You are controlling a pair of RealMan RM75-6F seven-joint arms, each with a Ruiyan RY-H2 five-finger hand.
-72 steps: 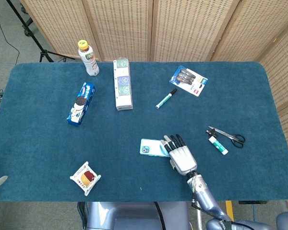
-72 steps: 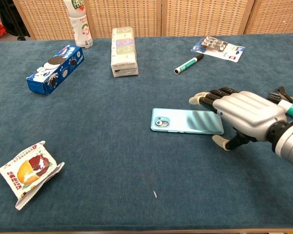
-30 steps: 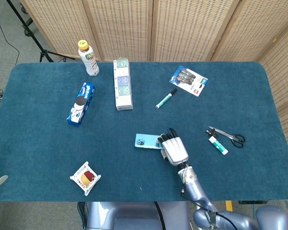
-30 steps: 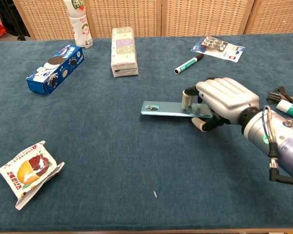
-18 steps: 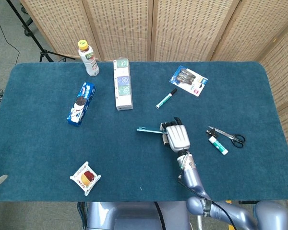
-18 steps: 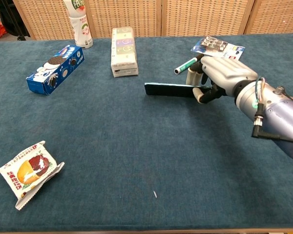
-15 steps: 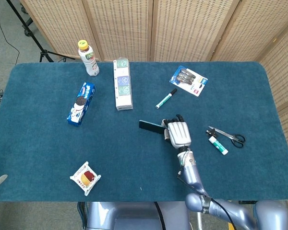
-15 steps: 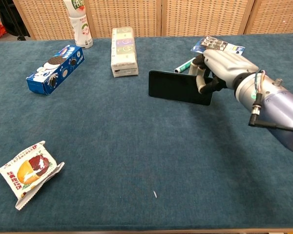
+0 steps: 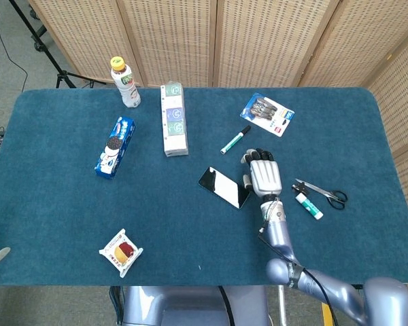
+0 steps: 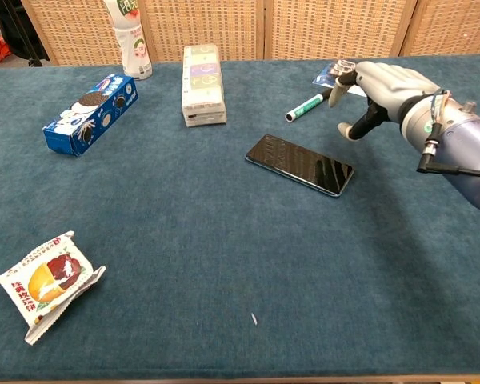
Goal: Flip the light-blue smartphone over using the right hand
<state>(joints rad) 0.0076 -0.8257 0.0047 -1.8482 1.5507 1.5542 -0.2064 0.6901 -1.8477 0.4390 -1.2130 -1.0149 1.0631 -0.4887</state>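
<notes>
The smartphone (image 9: 224, 186) (image 10: 299, 164) lies flat on the blue cloth near the middle of the table, its black glass screen facing up and a thin light-blue edge showing. My right hand (image 9: 264, 177) (image 10: 378, 86) hovers just to the right of it, raised off the cloth, fingers apart and holding nothing. It does not touch the phone. My left hand shows only its fingertips, at the left edge of the head view.
A green marker (image 9: 235, 139) and a blister pack (image 9: 267, 114) lie behind the phone. Scissors (image 9: 321, 193) and a glue stick (image 9: 309, 205) sit to the right. A tissue pack (image 9: 174, 119), cookie box (image 9: 114, 146), bottle (image 9: 124, 82) and snack wrapper (image 9: 121, 252) lie further left.
My right hand lifted the phone by its right end, turned it over and let it go. The phone now lies screen up, slightly rotated, and the hand has drawn back to the right.
</notes>
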